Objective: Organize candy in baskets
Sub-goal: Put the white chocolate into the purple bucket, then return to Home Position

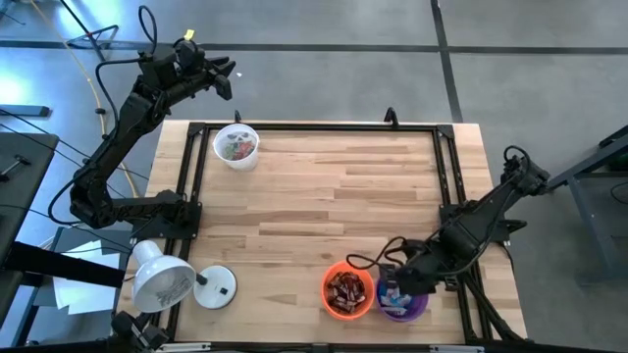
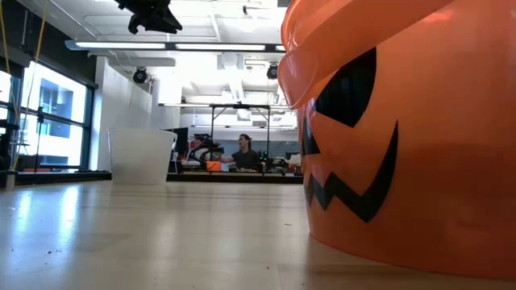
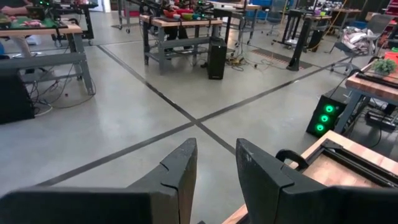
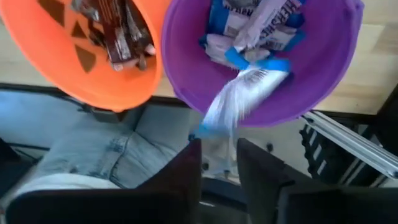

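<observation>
The right gripper (image 1: pixel 400 284) hangs just above the round purple plastic basket (image 1: pixel 414 308). Its fingers are slightly parted, with the blue-and-white wrapped candy bar (image 4: pixel 239 99) falling just beyond their tips, long axis pointing toward the basket. The bar is released. The left gripper (image 1: pixel 224 78) waits far off at 11 o'clock, part open and empty.

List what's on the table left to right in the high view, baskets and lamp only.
Lamp → white basket → orange basket → purple basket, with the right gripper over it.
</observation>
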Tool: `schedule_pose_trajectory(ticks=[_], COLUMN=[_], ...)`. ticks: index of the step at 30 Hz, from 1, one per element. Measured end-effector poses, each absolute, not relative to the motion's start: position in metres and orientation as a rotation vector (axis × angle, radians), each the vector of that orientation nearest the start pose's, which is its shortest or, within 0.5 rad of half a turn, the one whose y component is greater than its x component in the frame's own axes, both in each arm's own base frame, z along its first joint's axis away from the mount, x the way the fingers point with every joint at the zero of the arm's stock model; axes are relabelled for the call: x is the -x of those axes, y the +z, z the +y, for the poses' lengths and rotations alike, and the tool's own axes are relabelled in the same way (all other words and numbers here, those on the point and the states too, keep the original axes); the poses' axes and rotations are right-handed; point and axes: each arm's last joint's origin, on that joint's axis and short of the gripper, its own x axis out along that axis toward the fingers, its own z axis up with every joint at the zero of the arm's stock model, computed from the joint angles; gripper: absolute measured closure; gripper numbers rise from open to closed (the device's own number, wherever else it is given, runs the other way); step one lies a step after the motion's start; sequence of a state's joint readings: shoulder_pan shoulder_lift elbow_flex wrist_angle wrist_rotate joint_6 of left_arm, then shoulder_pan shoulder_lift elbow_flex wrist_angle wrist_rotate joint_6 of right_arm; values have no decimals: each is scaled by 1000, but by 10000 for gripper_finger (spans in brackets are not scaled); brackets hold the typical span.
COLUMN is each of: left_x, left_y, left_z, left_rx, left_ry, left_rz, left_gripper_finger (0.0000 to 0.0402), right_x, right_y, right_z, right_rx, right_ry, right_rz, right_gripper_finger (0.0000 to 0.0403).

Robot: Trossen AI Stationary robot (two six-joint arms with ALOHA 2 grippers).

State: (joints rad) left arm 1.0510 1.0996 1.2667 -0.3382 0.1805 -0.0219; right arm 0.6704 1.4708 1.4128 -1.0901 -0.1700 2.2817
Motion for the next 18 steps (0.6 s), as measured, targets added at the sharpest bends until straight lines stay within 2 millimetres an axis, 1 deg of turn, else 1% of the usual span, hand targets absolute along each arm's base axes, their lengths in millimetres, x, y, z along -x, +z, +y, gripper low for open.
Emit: schedule_pose_trajectory(ticks=[4,8,10,13,16,18], left_x=[-117,-117,-117,-120,-124,-128], left_y=[422,422,422,422,422,422], left_z=[194,194,194,192,189,186], left_rx=[126,126,134,142,149,178], left_ry=[870,870,870,835,757,686], left_rz=[135,135,131,127,124,114], left_gripper_finger=[302,302,302,302,302,302], right_x=[-216,-215,-214,-215,-219,-221], right_y=[324,324,323,321,319,318], right_z=[180,179,178,171,158,145], right_rx=[-1581,-1544,-1509,-1449,-1323,-1206], right_ry=[-804,-784,-791,-812,-840,-873], right_rz=[1383,1413,1403,1321,1203,1145], right_gripper_finger=[281,256,253,255,262,267])
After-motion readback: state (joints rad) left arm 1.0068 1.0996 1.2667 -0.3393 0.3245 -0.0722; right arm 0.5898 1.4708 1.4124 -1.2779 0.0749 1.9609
